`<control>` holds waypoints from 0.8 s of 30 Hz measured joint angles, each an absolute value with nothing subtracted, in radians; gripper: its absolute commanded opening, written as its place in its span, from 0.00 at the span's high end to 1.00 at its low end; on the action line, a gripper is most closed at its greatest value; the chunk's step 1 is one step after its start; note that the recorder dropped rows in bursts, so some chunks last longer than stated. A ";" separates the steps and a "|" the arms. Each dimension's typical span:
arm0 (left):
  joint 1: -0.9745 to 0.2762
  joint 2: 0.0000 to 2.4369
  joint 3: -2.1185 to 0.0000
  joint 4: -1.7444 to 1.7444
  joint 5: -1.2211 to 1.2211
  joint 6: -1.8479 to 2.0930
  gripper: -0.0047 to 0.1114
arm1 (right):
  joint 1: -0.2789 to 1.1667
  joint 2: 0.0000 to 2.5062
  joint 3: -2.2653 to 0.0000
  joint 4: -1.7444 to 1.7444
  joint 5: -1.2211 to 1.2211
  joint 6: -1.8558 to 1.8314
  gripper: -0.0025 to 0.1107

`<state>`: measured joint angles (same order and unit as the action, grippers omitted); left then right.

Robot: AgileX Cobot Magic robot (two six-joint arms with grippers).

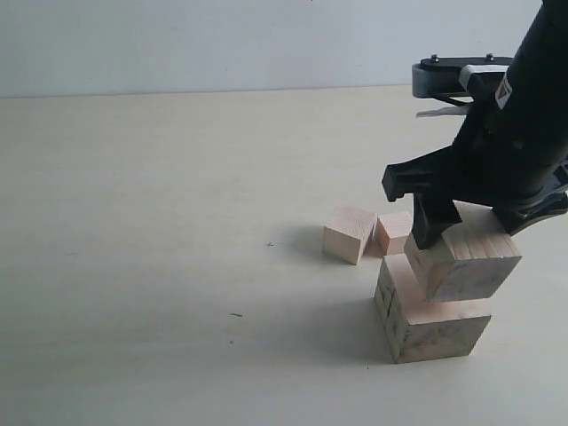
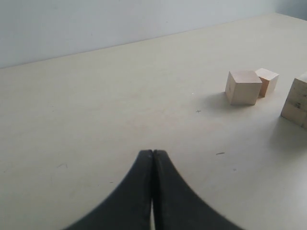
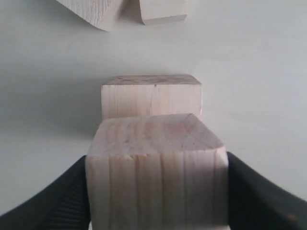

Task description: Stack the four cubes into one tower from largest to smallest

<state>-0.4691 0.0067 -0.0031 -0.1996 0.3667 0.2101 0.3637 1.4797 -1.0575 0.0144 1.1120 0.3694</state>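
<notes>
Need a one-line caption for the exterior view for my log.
Right tool holds the second-largest cube, tilted, over the largest cube; two smaller cubes sit nearby.

Left end effector (image 2: 153,152): black fingers pressed together, no gap at the tips, holding nothing, above bare table (image 2: 96,105). Table pale, with a few small dark specks. Well beyond the tips, two pale wooden cubes: mid cube (image 2: 243,87) and small cube (image 2: 267,80), touching or nearly so, the small one partly behind. Near them, apart, big cube (image 2: 297,103), cut off by the frame edge, small dark marks on its side. Plain wall (image 2: 96,28) behind.
</notes>
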 measured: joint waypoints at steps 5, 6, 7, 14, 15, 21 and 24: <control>-0.469 0.007 -0.003 -0.200 0.367 0.210 0.96 | 0.364 1.480 -1.057 0.010 1.099 0.369 0.98; -0.469 0.007 -0.003 -0.200 0.367 0.210 0.96 | 0.364 1.480 -1.057 0.010 1.097 0.369 0.98; -0.469 0.007 -0.003 -0.200 0.367 0.210 0.96 | 0.364 1.480 -1.057 0.010 1.094 0.369 0.98; -0.469 0.007 -0.003 -0.200 0.367 0.210 0.96 | 0.364 1.480 -1.057 0.010 1.082 0.369 0.98; -0.469 0.007 -0.003 -0.200 0.367 0.210 0.96 | 0.364 1.480 -1.057 0.010 1.080 0.369 0.98; -0.469 0.007 -0.003 -0.200 0.367 0.210 0.96 | 0.364 1.480 -1.057 0.009 1.074 0.369 0.98; -0.469 0.007 -0.003 -0.200 0.367 0.210 0.96 | 0.364 1.480 -1.057 0.009 1.074 0.369 0.98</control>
<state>-0.4691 0.0067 -0.0031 -0.1996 0.3667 0.2101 0.3637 1.4797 -1.0575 0.0087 1.0740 0.3694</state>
